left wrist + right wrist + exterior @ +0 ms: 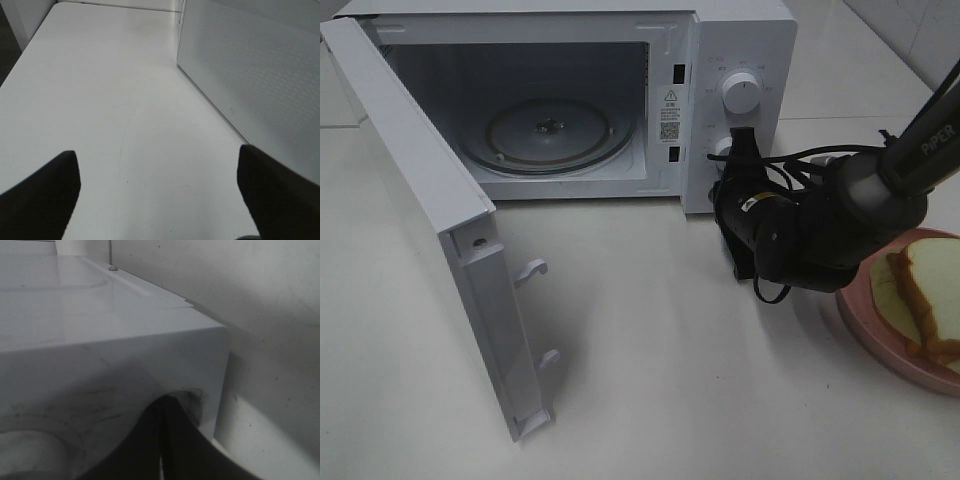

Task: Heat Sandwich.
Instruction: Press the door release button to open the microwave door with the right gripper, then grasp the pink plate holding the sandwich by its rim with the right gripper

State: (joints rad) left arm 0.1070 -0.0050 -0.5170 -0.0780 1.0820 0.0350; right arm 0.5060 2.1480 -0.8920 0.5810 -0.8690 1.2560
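The sandwich [920, 290], white bread with a tan crust, lies on a round pink plate [865, 330] at the right edge of the table. The white microwave [740, 40] stands at the back with its door [420, 200] swung wide open to the left and its glass turntable [555, 130] bare. My right gripper [744, 138] is at the microwave's control panel by the lower knob, away from the sandwich. In the right wrist view its fingers [161, 407] are pressed together with nothing between them. My left gripper [156, 150] is open and empty over the bare table.
The upper knob [740, 92] is on the panel above my right gripper. The open door's latch hooks [532, 268] stick out toward the table's middle. A perforated white microwave wall [260, 80] stands close beside the left gripper.
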